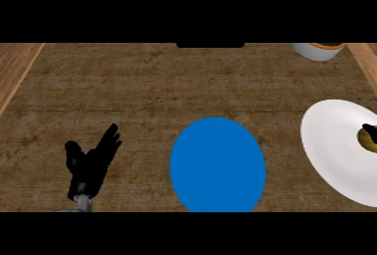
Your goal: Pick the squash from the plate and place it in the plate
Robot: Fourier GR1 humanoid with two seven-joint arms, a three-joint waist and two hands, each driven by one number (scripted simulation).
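A white plate [335, 149] lies at the right edge of the head view, cut off by the frame. On its right side sits a dark yellowish squash [369, 138], only partly in view. A blue plate [218, 165] lies at the lower middle of the counter with nothing on it. My left hand [90, 162] rests at the lower left, fingers straight and pointing up, well left of the blue plate and holding nothing. Only a fingertip of my right hand shows, at the squash.
A white cup-like container [318, 50] with brown contents stands at the far right back. Lighter wooden strips [16, 74] border the brown counter on the left and the far right.
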